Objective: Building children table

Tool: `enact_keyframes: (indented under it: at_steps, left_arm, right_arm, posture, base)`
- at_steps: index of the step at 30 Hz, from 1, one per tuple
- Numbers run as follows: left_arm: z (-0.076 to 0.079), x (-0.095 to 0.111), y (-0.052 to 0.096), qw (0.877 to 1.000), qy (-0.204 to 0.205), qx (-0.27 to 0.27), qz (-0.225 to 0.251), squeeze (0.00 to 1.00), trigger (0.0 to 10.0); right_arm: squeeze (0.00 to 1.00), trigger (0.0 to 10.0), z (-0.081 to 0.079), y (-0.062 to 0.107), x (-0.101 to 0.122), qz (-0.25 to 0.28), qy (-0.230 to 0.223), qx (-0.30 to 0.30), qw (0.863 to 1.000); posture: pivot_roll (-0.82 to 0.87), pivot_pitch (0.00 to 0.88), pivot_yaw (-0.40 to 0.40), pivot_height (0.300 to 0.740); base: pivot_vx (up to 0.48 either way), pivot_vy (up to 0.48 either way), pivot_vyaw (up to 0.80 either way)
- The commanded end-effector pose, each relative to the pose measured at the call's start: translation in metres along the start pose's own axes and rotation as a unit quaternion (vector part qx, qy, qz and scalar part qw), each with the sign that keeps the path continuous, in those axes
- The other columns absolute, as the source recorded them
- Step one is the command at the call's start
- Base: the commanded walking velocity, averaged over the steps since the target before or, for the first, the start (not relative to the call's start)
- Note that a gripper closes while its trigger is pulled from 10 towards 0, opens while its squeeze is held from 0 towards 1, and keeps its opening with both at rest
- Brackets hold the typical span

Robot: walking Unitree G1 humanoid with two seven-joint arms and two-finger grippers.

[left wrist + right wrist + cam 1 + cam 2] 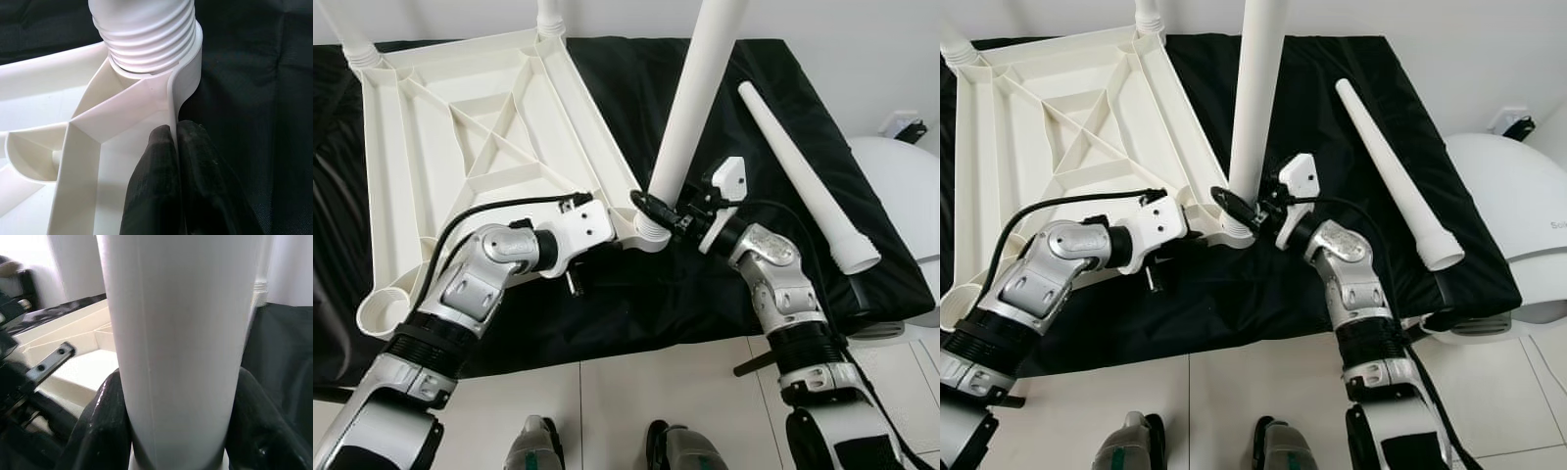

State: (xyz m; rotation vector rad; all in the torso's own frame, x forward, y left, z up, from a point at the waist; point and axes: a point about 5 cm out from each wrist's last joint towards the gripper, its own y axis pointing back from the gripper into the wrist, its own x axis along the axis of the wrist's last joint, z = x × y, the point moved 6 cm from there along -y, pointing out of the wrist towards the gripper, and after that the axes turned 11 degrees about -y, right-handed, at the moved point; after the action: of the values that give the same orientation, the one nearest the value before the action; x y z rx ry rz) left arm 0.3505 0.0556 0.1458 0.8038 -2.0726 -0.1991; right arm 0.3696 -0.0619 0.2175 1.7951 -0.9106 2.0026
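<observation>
A white plastic children's tabletop (460, 147) lies upside down on a black cloth (636, 294), its ribbed underside facing up. The left gripper (175, 147) is clenched on the tabletop's thin rim wall: in the left wrist view one black finger (151, 181) presses the inner face of the wall and the other the outer face, with the wall pinched between them. Just ahead of those fingertips sits the corner socket (188, 73), and in it the threaded foot of a leg.

That white table leg (700, 88) stands nearly upright in the socket, leaning slightly away from the tabletop. The right gripper (658, 211) grasps it low down, just above the socket, from the side opposite the left gripper; in the right wrist view the leg (171, 342) runs straight up between the two black fingers (98, 426), which hug it on either side.

Beyond the right gripper, well apart from it on the cloth, a spare tapered leg (803, 171) lies on its side, wide end towards the robot. At the tabletop's far corners, two more legs (550, 15) stand in their sockets. The near corner by the left arm's elbow has an open round socket (382, 313). Beside the cloth, past the spare leg, is a rounded white object (1508, 206). The robot's feet (597, 446) stand on pale floor tiles (636, 392)
</observation>
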Motion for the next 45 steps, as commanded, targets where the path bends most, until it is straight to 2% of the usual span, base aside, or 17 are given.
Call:
enact_keyframes:
  at_steps: [1, 2, 6, 8, 14, 20, 24, 31, 37, 45]
  left_arm:
    - [0.043, -0.04, -0.005, 0.994, 0.059, -0.064, -0.061, 0.0, 10.0]
    - [0.043, -0.04, -0.005, 0.994, 0.059, -0.064, -0.061, 0.0, 10.0]
    - [0.043, -0.04, -0.005, 0.994, 0.059, -0.064, -0.06, 0.0, 10.0]
    - [0.042, -0.04, -0.006, 0.994, 0.059, -0.064, -0.06, 0.0, 10.0]
    - [0.042, -0.04, -0.006, 0.994, 0.059, -0.064, -0.06, 0.0, 10.0]
    - [0.043, -0.039, -0.007, 0.994, 0.06, -0.063, -0.059, 0.0, 10.0]
    - [0.043, -0.039, -0.007, 0.994, 0.059, -0.063, -0.059, 0.0, 10.0]
    - [0.044, -0.039, -0.007, 0.995, 0.059, -0.063, -0.059, 0.0, 10.0]
    - [0.044, -0.039, -0.008, 0.995, 0.058, -0.063, -0.058, 0.0, 10.0]
    - [0.044, -0.038, -0.009, 0.995, 0.056, -0.064, -0.057, 0.0, 10.0]
  right_arm:
    - [0.0, 0.0, -0.006, -0.001, 0.002, 0.013, -0.009, -0.006, 1.0]
    - [0.0, 0.0, -0.005, 0.0, 0.001, 0.015, -0.01, -0.026, 0.999]
    - [0.0, 0.0, -0.004, 0.001, 0.0, 0.018, -0.012, -0.047, 0.999]
    - [0.0, 0.0, -0.003, 0.004, -0.001, 0.022, -0.016, -0.087, 0.996]
    - [0.0, 0.0, -0.007, 0.005, -0.002, 0.025, -0.007, -0.121, 0.992]
    - [0.0, 0.0, -0.014, 0.007, -0.002, 0.04, -0.014, -0.19, 0.981]
    - [0.0, 0.0, -0.015, 0.007, -0.001, 0.043, -0.015, -0.211, 0.976]
    - [0.0, 0.0, -0.012, 0.014, -0.003, 0.046, -0.019, -0.285, 0.957]
    - [0.0, 0.0, -0.021, 0.014, -0.009, 0.038, -0.024, -0.306, 0.951]
    - [0.0, 0.0, -0.02, 0.015, -0.008, 0.035, -0.022, -0.318, 0.947]
  posture:
    - [0.07, 0.216, -0.018, 0.74]
    - [0.07, 0.217, -0.017, 0.74]
    - [0.07, 0.218, -0.017, 0.74]
    - [0.07, 0.218, -0.018, 0.74]
    - [0.07, 0.217, -0.02, 0.74]
    - [0.07, 0.209, -0.028, 0.74]
    - [0.07, 0.208, -0.03, 0.74]
    - [0.08, 0.198, -0.033, 0.74]
    - [0.07, 0.191, -0.033, 0.74]
    - [0.07, 0.186, -0.034, 0.74]
  base:
    - [0.0, 0.0, 0.0]
    - [0.0, 0.0, 0.0]
    - [0.0, 0.0, 0.0]
    - [0.0, 0.0, 0.0]
    - [0.0, 0.0, 0.0]
    - [0.0, 0.0, 0.0]
    - [0.0, 0.0, 0.0]
    - [0.0, 0.0, 0.0]
    - [0.0, 0.0, 0.0]
    - [0.0, 0.0, 0.0]
